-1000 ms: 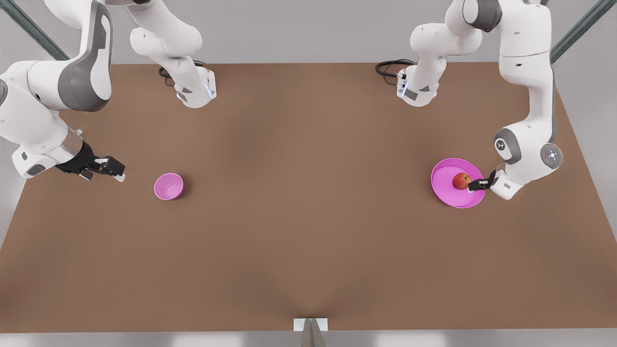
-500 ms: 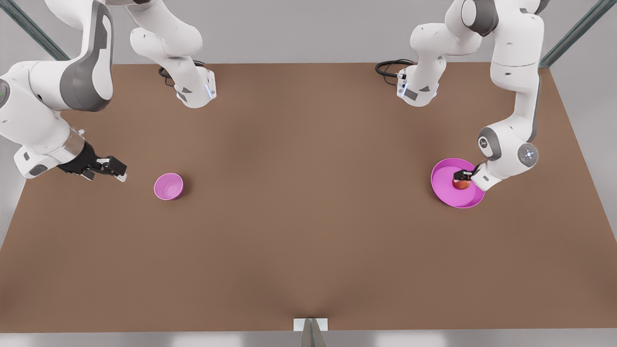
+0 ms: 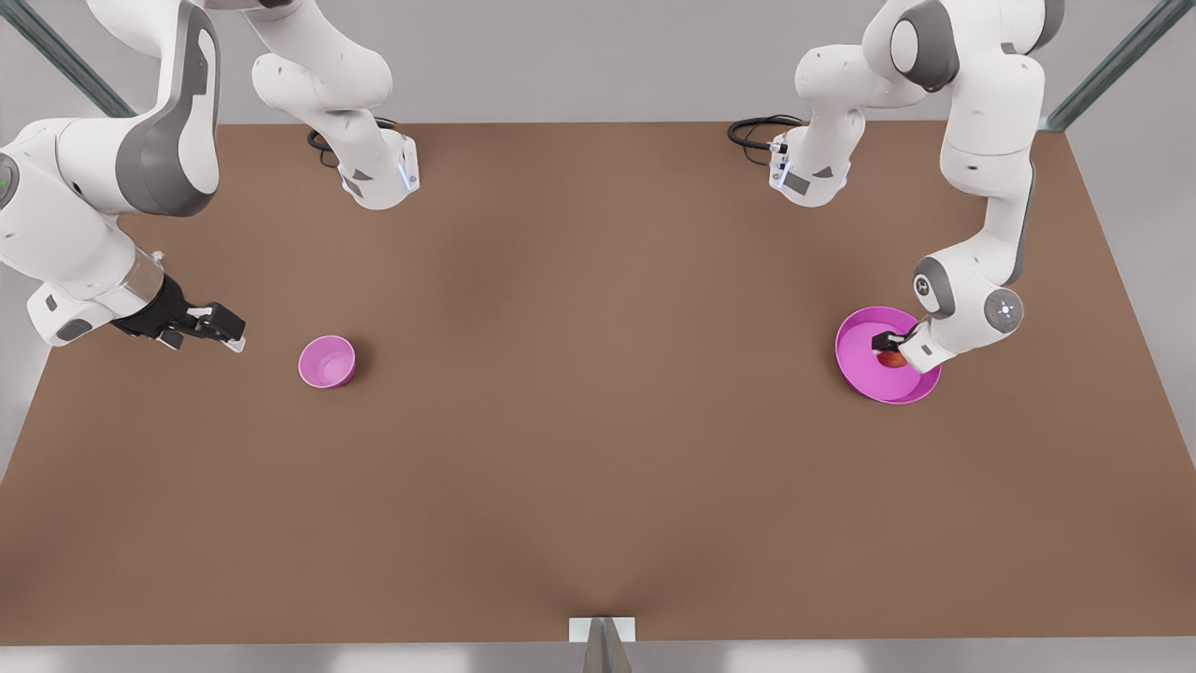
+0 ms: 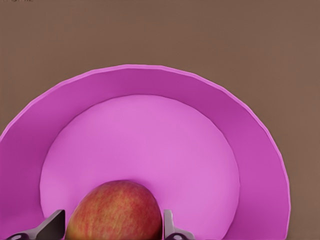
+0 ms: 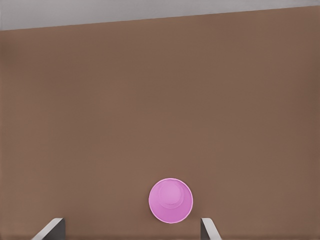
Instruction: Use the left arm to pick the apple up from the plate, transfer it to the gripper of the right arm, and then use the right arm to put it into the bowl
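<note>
Two fingertips of the left gripper (image 4: 114,231) now flank the apple (image 4: 116,211), which a second ago lay beside and ahead of them on the plate (image 4: 210,100); the jaws are spread, not yet clamped, so the grasp looks imminent. Bare plate floor lies ahead of the jaws. The right gripper (image 3: 217,327) waits with jaws apart, the bowl (image 5: 170,200) well ahead of them.

Soft, even light falls from overhead, with no glare on the brown table (image 3: 598,421). The tabletop darkens faintly toward its middle. A small blurred shadow hugs the bowl (image 3: 327,362) on its front view's right side. The apple (image 4: 115,212) casts a dim shadow on the plate (image 4: 255,150) around it. Edges look slightly smeared.
</note>
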### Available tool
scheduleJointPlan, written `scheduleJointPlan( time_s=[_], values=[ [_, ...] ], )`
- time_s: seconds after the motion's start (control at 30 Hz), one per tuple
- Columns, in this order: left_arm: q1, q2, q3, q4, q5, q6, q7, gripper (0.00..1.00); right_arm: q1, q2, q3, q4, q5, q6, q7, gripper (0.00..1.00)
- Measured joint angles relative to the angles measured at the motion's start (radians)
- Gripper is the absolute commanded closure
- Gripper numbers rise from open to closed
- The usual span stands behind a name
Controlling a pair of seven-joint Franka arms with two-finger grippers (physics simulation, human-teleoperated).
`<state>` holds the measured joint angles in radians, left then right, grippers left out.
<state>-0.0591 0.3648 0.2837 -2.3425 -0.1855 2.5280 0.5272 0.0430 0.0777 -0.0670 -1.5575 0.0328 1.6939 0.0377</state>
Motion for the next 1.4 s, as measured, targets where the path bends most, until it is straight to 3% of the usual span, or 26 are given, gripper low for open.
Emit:
scheduleJointPlan(
  time_s=[0.27,0.63,0.8,0.87,1.1,1.23,1.4],
  values=[
    [-0.002,-0.001,0.000,0.000,0.000,0.009,0.019,0.18,0.000,0.003,0.000,0.000,0.000,0.000,0.000,0.00],
    [-0.005,0.008,-0.001,0.002,0.002,0.012,0.034,0.21,-0.001,0.003,0.000,0.000,0.000,0.000,0.000,0.00],
    [-0.011,-0.072,-0.025,0.058,-0.024,0.002,0.039,0.25,-0.002,0.004,0.000,0.000,0.000,0.000,0.000,0.00],
    [-0.017,-0.103,-0.083,0.117,-0.068,-0.015,0.040,0.24,-0.001,0.004,0.000,0.000,0.000,0.000,0.000,0.00],
    [-0.023,-0.071,-0.489,0.312,-0.480,-0.128,0.100,0.25,0.001,0.005,0.000,0.000,0.000,0.000,0.000,0.00],
    [-0.023,0.138,-0.656,0.611,-0.629,-0.160,0.160,0.24,0.000,0.005,0.000,0.000,0.000,0.000,0.000,0.00],
    [-0.093,0.431,-0.759,1.020,-0.699,-0.172,0.226,0.25,-0.001,0.008,0.000,0.000,0.000,0.000,0.000,0.00]
  ],
)
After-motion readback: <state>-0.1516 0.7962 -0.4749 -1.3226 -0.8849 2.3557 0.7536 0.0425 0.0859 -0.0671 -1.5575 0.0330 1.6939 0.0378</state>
